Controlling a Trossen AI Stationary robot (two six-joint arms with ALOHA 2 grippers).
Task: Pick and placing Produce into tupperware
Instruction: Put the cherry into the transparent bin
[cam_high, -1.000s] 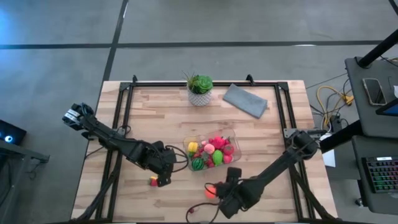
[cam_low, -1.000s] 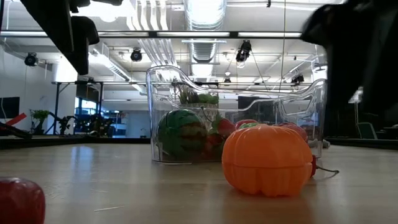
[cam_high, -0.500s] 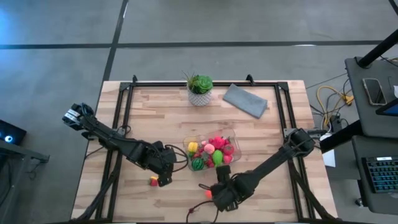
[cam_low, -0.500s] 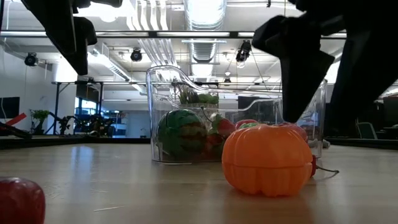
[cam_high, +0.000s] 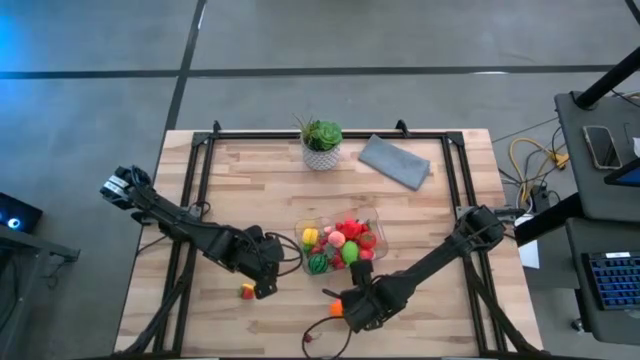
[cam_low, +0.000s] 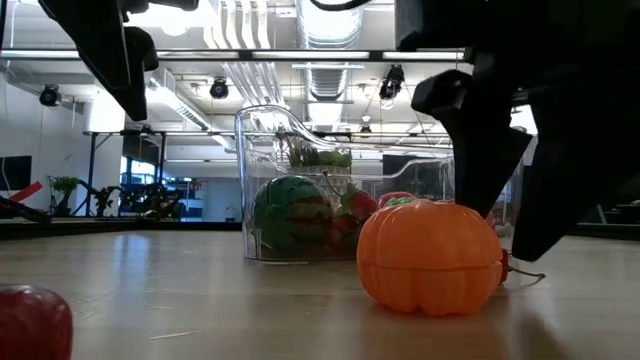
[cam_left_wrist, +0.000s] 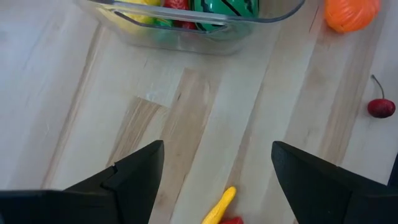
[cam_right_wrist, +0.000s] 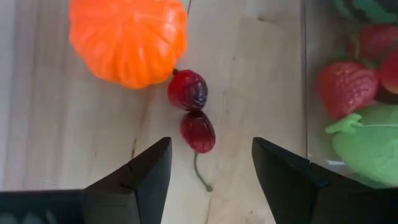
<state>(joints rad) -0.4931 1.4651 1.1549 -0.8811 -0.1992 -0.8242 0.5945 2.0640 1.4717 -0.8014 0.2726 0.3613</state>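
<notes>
Two cherries (cam_right_wrist: 194, 112) sit between our right claw (cam_right_wrist: 210, 163) fingers, which stand apart and empty, pumpkin (cam_right_wrist: 127, 38) just ahead, tupperware (cam_high: 340, 243) beside. We're on approach; next we descend and close. Left claw (cam_left_wrist: 216, 163) is also apart, over a yellow piece (cam_left_wrist: 217, 205).

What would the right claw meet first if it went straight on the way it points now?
Probably the pair of red cherries between its open fingers, beside the orange pumpkin; depth is unclear.
</notes>
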